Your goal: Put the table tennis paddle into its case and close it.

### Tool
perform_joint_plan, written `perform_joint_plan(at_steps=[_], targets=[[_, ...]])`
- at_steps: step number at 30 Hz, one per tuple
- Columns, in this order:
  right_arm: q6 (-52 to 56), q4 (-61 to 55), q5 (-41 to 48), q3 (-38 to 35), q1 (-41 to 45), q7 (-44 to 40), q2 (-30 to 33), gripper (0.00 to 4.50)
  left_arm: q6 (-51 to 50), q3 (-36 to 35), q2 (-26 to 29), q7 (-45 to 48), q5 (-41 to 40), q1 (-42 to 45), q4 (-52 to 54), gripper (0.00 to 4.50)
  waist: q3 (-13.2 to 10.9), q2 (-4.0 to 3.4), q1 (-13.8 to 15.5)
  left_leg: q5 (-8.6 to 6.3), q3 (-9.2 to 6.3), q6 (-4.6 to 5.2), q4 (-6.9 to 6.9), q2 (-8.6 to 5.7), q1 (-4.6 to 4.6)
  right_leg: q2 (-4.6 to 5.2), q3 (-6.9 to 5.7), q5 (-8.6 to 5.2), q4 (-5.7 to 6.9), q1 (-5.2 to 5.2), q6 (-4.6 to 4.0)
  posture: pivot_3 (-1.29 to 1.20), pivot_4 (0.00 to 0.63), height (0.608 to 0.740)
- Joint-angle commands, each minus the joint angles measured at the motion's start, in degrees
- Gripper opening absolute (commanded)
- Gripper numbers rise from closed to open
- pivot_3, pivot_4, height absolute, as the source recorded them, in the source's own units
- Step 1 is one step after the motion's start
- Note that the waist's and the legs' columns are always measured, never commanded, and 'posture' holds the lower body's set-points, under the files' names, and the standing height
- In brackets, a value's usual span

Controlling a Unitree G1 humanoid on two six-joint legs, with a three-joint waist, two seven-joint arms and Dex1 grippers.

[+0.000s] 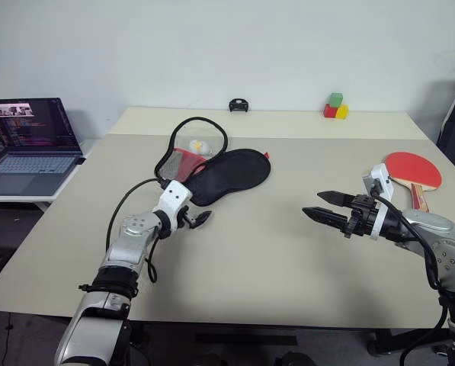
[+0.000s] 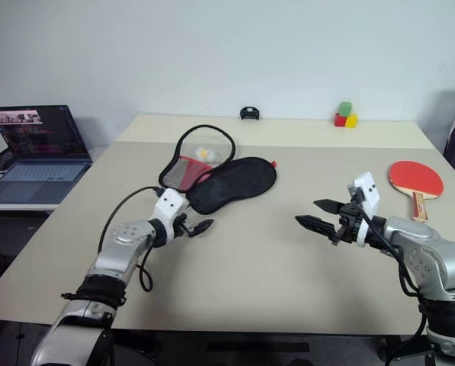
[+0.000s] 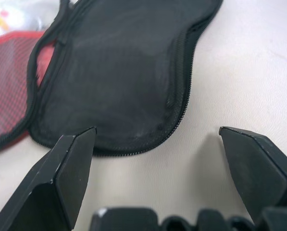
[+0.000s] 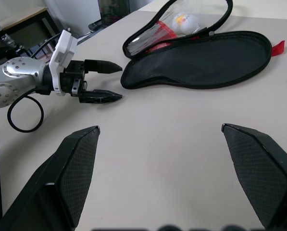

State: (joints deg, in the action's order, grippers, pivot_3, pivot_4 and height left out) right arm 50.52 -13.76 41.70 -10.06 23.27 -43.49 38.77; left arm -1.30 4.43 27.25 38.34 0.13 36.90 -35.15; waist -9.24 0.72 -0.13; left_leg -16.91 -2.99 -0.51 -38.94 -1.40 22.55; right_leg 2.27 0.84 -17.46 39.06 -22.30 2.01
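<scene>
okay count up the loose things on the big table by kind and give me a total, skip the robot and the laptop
Table tennis paddle: 1
Case, lying unzipped: 1
Small blocks (green, red, yellow): 3
Small black object at the far edge: 1
Total: 6

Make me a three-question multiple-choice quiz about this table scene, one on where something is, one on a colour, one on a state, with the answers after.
1. Where does the table tennis paddle lie?
A. inside the case
B. on the table by the robot's right arm
C. on the laptop

2. What colour is the top block in the small pile of blocks at the table's far edge?
A. green
B. blue
C. white

3. How does the case stand?
A. zipped shut
B. unzipped, lying open
C. held up by the left hand

Answers: 1 B, the red blade rests on the table beyond the right hand. 2 A, green sits above red and yellow. 3 B, its flap is spread apart, and the open left hand is short of it.
</scene>
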Motion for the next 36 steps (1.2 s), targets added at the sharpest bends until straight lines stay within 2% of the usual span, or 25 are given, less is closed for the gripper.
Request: perform_joint_plan(at_steps=[1,8,11,22,23,27,32,36], targets=[[-0.7,-2.2,1.3,-1.7,0.3,0.2,0.0,4.46,4.7,0.4,-0.7,-1.8,2.0,4.3,-4.6,4.50,0.0,0.00,0.0,0.00,0.00,0.00,0.00,0.00,0.00,0.00,-0.01,0.00,0.01,0.00,0.00,0.00,0.150,0.740],[-0.6,-2.5,1.5,-2.0,0.1,0.7,-0.2,4.46,7.9,1.9,-3.5,-1.8,4.4,9.8,-14.4,4.50,0.0,0.01,0.0,0.00,0.02,0.00,0.00,-0.01,0.03,-0.01,-0.01,0.00,0.00,-0.01,0.00,0.00,0.150,0.740],[-0.4,-2.8,1.8,-2.4,0.0,1.2,-0.3,4.50,8.7,2.6,-4.2,-1.9,5.5,11.1,-17.8,3.92,0.0,0.01,0.0,0.00,0.01,0.00,0.00,-0.01,0.01,-0.01,-0.02,0.00,0.02,0.00,0.00,0.00,0.150,0.740],[-0.2,-3.5,3.0,-3.5,-1.1,2.4,-0.2,4.50,9.4,3.4,-4.0,0.6,6.0,9.8,-19.1,0.20,0.0,0.02,-0.2,0.02,0.03,0.02,-0.02,-0.01,-0.09,-0.03,0.02,0.00,0.16,0.02,0.01,0.00,0.150,0.740],[-0.2,-3.5,3.1,-3.6,-1.2,2.5,-0.1,4.50,9.2,3.4,-3.9,0.6,5.9,9.5,-18.8,0.04,0.0,0.01,-0.3,0.02,0.03,0.02,-0.02,-0.01,-0.09,-0.03,0.02,0.00,0.17,0.02,0.01,0.00,0.150,0.740],[-0.2,-3.4,3.3,-3.7,-1.3,2.5,0.0,4.50,5.8,2.7,-5.1,0.6,4.5,7.6,-14.3,0.04,0.0,0.01,-0.3,0.02,0.05,0.02,-0.02,-0.01,-0.09,-0.03,0.04,0.00,0.14,0.02,0.01,0.00,0.150,0.740],[-0.2,-3.3,3.4,-3.8,-1.3,2.4,0.2,4.50,-5.4,-0.5,-10.6,-2.0,-0.2,6.0,-4.0,0.04,0.0,0.02,0.1,0.01,0.04,0.02,-0.02,-0.01,-0.03,-0.02,0.04,0.00,0.06,0.02,0.01,0.00,0.150,0.740],[0.1,-3.9,3.7,-4.0,-1.5,2.7,0.3,4.50,-15.7,-4.4,-17.6,-9.5,-4.2,7.5,1.6,0.04,0.0,0.03,0.7,0.02,-0.05,0.02,-0.08,-0.03,0.08,-0.01,-0.04,0.01,0.03,0.01,0.02,0.00,0.150,0.740]])
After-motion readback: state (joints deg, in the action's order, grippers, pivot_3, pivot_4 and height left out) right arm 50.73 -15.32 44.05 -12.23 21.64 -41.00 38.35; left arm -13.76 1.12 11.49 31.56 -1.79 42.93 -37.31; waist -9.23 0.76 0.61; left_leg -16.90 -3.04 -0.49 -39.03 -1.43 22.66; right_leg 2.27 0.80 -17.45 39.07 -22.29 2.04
